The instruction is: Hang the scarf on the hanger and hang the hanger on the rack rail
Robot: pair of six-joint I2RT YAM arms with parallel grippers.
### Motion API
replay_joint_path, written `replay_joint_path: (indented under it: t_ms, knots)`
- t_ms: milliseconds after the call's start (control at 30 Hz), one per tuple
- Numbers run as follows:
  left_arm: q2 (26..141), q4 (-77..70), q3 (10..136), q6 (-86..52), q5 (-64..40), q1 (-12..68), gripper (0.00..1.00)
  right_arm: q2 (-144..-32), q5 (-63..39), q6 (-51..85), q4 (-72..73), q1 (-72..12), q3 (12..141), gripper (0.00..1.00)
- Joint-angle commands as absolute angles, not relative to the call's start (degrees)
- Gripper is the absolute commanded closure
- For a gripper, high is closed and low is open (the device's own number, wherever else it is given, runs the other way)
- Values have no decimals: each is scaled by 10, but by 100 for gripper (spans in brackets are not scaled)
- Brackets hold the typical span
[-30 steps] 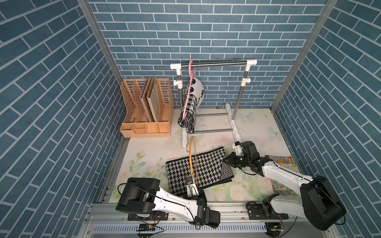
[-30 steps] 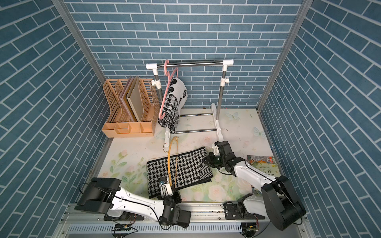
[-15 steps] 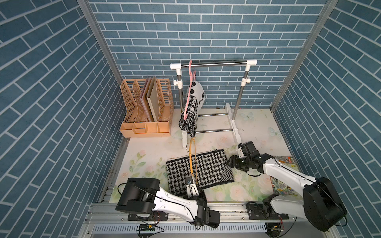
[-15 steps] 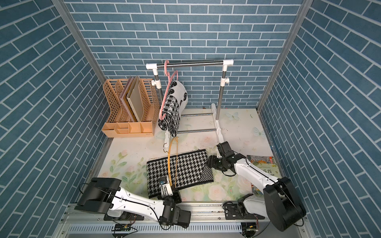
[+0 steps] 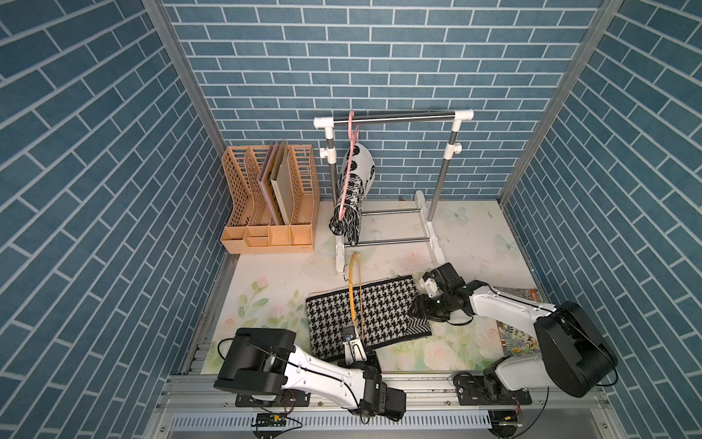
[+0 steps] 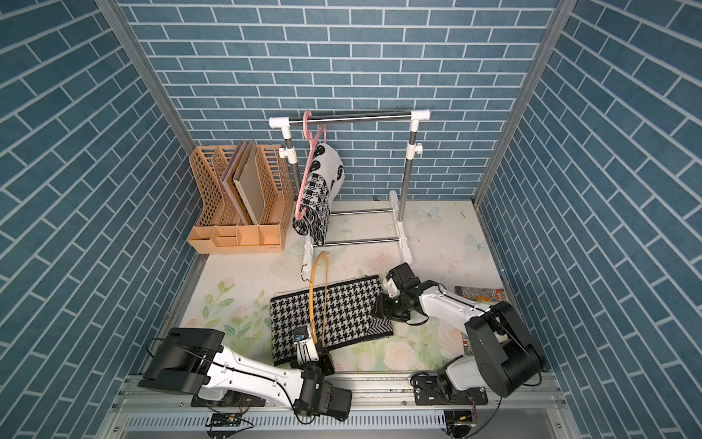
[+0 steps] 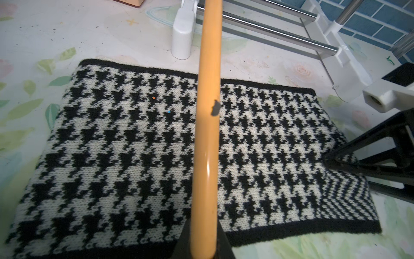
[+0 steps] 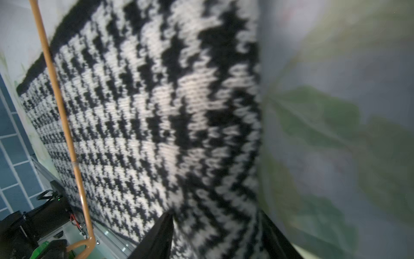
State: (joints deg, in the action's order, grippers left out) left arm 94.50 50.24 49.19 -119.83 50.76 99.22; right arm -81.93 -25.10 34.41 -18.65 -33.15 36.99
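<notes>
Knitted scarf [image 5: 380, 311] lies flat; right claw [image 5: 414, 309] straddles its end.

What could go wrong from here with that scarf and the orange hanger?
The right gripper stands open over just the edge of the scarf; a shallow pinch might slip as it lifts. The left gripper clamps the orange hanger at one end only, so the scarf's weight could twist it. The hanger's hook sits near the rack's foot and might snag.
</notes>
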Motion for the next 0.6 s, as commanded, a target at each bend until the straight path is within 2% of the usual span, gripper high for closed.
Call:
replay_joint_path:
  t_ms: [0,133,200,400,433,567]
  knots:
    - [952,512,491,-1500,490,1376,100,-872,-246,338,-214,-350,366,42]
    - [953,511,490,-1503,490,1376,100,-900,-228,339,-212,-351,372,51]
    - [953,511,490,-1504,489,1376,100,-910,-231,338,-204,-352,374,60]
    - [957,509,493,-1505,485,1376,100,-880,-279,368,-160,-351,385,97]
    - [958,510,493,-1506,484,1376,100,-869,-283,375,-159,-352,389,100]
    - [961,508,493,-1506,483,1376,100,-815,-330,407,-135,-367,419,100]
